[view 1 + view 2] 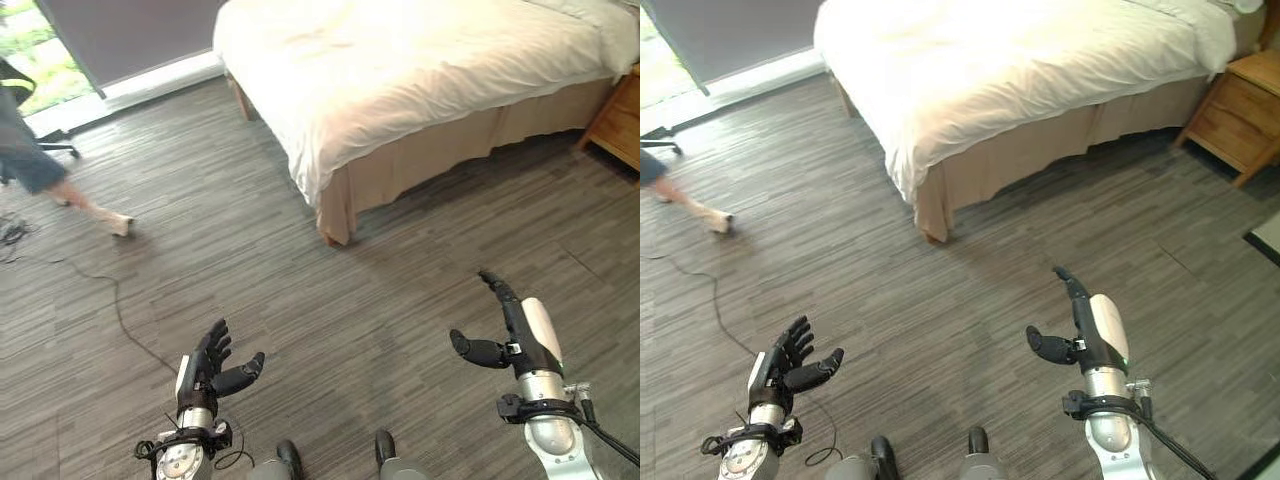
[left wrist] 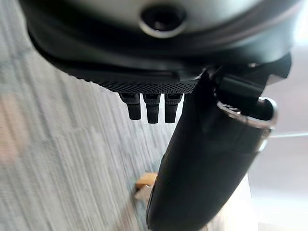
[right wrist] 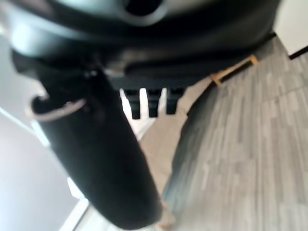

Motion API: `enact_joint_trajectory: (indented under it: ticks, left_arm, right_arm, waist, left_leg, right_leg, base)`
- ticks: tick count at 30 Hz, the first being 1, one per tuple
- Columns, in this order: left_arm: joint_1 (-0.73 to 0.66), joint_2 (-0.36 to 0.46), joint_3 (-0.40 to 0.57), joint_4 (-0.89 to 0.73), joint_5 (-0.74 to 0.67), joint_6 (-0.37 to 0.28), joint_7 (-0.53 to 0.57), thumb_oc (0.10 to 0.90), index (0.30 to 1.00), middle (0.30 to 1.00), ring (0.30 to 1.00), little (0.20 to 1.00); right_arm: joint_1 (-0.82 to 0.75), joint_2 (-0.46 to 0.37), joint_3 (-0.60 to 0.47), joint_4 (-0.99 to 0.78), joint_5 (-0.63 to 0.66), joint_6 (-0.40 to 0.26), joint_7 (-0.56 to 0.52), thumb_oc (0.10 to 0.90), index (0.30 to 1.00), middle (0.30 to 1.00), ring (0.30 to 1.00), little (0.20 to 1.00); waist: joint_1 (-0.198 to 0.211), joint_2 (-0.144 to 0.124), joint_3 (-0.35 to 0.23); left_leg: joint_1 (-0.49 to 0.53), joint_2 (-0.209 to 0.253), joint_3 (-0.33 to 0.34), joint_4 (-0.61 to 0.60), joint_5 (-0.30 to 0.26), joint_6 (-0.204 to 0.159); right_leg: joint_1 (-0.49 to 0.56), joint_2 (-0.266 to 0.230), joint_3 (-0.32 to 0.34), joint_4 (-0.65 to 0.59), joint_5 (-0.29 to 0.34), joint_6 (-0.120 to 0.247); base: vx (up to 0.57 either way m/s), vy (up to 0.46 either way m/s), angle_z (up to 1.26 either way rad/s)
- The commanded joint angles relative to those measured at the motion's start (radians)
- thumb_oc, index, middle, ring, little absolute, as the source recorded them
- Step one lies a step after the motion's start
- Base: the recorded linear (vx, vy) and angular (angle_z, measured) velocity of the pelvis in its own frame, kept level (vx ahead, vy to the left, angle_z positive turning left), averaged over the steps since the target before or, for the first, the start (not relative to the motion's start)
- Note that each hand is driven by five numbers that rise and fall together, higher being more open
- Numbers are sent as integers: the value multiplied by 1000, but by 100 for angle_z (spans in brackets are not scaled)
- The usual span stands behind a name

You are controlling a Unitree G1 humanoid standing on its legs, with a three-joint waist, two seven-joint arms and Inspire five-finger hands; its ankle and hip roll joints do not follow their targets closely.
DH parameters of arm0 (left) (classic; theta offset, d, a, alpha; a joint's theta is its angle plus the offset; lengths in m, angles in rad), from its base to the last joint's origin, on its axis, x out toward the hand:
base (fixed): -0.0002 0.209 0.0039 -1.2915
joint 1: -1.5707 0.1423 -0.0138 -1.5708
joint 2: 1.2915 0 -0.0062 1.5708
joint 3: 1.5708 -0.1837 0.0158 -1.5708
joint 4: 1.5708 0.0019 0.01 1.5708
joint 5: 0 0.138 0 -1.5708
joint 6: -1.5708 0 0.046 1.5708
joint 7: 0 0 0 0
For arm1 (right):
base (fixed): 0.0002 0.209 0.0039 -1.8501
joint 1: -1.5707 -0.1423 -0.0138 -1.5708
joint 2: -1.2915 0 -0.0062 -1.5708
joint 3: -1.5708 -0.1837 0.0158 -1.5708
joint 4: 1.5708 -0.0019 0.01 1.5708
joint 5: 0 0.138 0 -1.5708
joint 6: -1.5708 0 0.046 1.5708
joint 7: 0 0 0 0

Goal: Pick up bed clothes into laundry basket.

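Our left hand (image 1: pixel 210 368) and right hand (image 1: pixel 510 335) hover released over the floor (image 1: pixel 330 300), well apart from the white-sheeted bed (image 1: pixel 400 70); a person (image 1: pixel 40 165), seemingly walking, passes left.

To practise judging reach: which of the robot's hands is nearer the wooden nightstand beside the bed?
Right. The right hand hangs open below the nightstand, on its side of the floor; the left hand, also open, is across the room.

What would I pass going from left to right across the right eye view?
A person's bare leg → robot's dark left hand → white-covered bed with beige skirt → dark right hand → wooden nightstand.
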Motion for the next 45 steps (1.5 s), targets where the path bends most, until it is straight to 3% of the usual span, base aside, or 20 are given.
enact_joint_trajectory:
  ticks: [1,10,12,13,14,15,16,17,19,20,21,25,26,28,33,39,42,43,44,45]
  left_arm:
    - [-23,42,88,-89,42,-58,4,800,900,900,900,900]
    - [-35,46,105,-112,58,-74,31,800,900,900,900,900]
    - [-66,83,96,-112,85,-76,40,800,900,900,900,900]
    - [-67,83,97,-111,85,-77,40,800,900,900,900,900]
    - [-97,113,94,-107,105,-75,37,800,900,900,900,900]
    - [-99,114,95,-106,105,-76,37,800,900,900,900,900]
    - [-126,144,96,-114,118,-77,42,800,900,900,900,900]
    - [-127,144,97,-113,118,-77,42,800,900,900,900,900]
    - [-163,183,97,-128,128,-84,62,800,900,900,900,900]
    - [-175,197,102,-133,133,-87,71,800,900,900,900,900]
    - [-209,215,112,-138,140,-88,90,800,900,900,900,900]
    - [-239,211,113,-138,138,-94,84,800,900,900,900,900]
    - [-245,202,109,-136,131,-96,75,800,900,900,900,900]
    - [-244,194,105,-133,125,-97,70,800,900,900,900,900]
    - [-236,169,83,-118,129,-85,38,800,900,900,900,900]
    - [-235,161,60,-109,143,-86,12,800,900,900,900,900]
    - [-217,144,60,-114,134,-86,11,800,900,900,900,900]
    - [-208,134,56,-114,119,-88,12,800,900,900,900,900]
    - [-203,127,57,-115,93,-89,15,800,900,900,900,900]
    - [-204,128,57,-115,93,-89,15,800,900,900,900,900]
  right_arm:
    - [-77,-40,-94,-101,10,-52,-93,800,900,900,900,900]
    - [-119,-72,-136,-93,30,-52,-124,800,900,900,900,900]
    - [-152,-96,-119,-50,19,-49,-125,800,900,900,900,900]
    - [-154,-96,-118,-49,19,-50,-125,800,900,900,900,900]
    - [-167,-107,-114,-25,7,-47,-120,800,900,900,900,900]
    - [-168,-106,-114,-24,7,-48,-120,800,900,900,900,900]
    - [-180,-114,-115,11,4,-38,-126,800,900,900,900,900]
    - [-183,-114,-114,12,4,-39,-127,800,900,900,900,900]
    - [-216,-119,-96,45,15,-38,-132,800,900,900,900,900]
    - [-227,-122,-92,54,19,-37,-134,800,900,900,900,900]
    - [-237,-115,-83,65,26,-43,-138,800,900,900,900,900]
    - [-217,-102,-93,64,44,-45,-115,800,900,900,900,900]
    - [-196,-92,-104,58,55,-47,-108,800,900,900,900,900]
    - [-186,-84,-108,55,57,-47,-108,800,900,900,900,900]
    - [-136,-48,-118,35,59,-51,-97,800,900,900,900,900]
    - [-124,-19,-72,28,37,-59,-80,800,900,900,900,900]
    - [-154,-44,-39,32,30,-61,-69,800,900,900,900,900]
    - [-163,-56,-30,32,29,-67,-70,800,900,900,900,900]
    - [-178,-79,-25,30,23,-60,-68,800,900,900,900,900]
    - [-179,-78,-25,30,23,-60,-68,800,900,900,900,900]
  waist:
    - [2,-10,-46]
    - [46,-42,-76]
    - [53,-82,-100]
    - [56,-80,-101]
    - [53,-108,-115]
    - [57,-106,-116]
    - [49,-128,-120]
    - [53,-125,-120]
    - [44,-138,-106]
    - [41,-135,-97]
    - [35,-125,-80]
    - [3,-111,-50]
    - [-15,-103,-41]
    - [-24,-100,-37]
    - [-69,-96,-39]
    - [-105,-77,-50]
    - [-104,-52,-60]
    - [-97,-45,-56]
    - [-81,-45,-33]
    - [-82,-46,-34]
  left_leg:
    - [-74,35,-16,-37,25,-19]
    - [-139,18,-107,-173,99,-11]
    - [-134,10,-92,-166,103,10]
    - [-137,14,-90,-165,105,10]
    - [-121,-2,-69,-155,71,31]
    - [-125,2,-66,-154,73,31]
    - [-83,-21,-40,-164,36,53]
    - [-86,-17,-37,-164,38,54]
    - [-31,-34,-5,-180,-3,77]
    - [-8,-31,7,-186,-18,85]
    - [45,-24,40,-196,-52,93]
    - [100,-20,32,-198,-74,88]
    - [120,-18,19,-198,-88,80]
    - [133,-20,12,-198,-98,76]
    - [182,-45,-35,-198,-142,61]
    - [263,-67,-74,-195,-200,55]
    - [255,-46,-68,-3,-250,31]
    - [220,-17,-60,117,-218,6]
    - [126,39,-70,363,-122,-38]
    - [120,40,-72,367,-119,-39]
  right_leg:
    - [140,86,0,46,-246,7]
    - [203,74,101,43,-311,35]
    - [186,39,131,92,-319,56]
    - [181,41,135,93,-316,55]
    - [151,16,141,162,-289,79]
    - [146,19,145,163,-287,79]
    - [92,-3,137,280,-208,115]
    - [86,0,142,282,-205,115]
    - [5,-20,123,457,-103,152]
    - [-36,-28,96,532,-71,163]
    - [-107,-75,-9,617,-37,173]
    - [-202,-39,-50,611,-114,146]
    - [-220,1,-53,523,-193,121]
    - [-217,21,-49,463,-209,105]
    - [-271,102,54,216,-128,88]
    - [-292,103,47,176,-76,77]
    - [-216,97,43,153,-93,48]
    - [-175,97,41,141,-107,31]
    - [-112,95,34,117,-128,-11]
    - [-115,95,33,115,-123,-13]
  base:
    - [336,26,-1]
    - [335,67,-25]
    - [476,151,-66]
    - [369,128,-49]
    - [224,87,-47]
    - [455,192,-51]
    - [205,110,-54]
    - [306,169,-73]
    - [203,139,-71]
    - [300,203,-55]
    - [310,182,-54]
    - [252,69,-24]
    - [289,-1,-3]
    - [240,-36,24]
    - [261,-95,58]
    - [254,-129,40]
    - [277,-162,23]
    - [274,-275,-7]
    - [215,-242,-5]
    - [192,-210,-1]
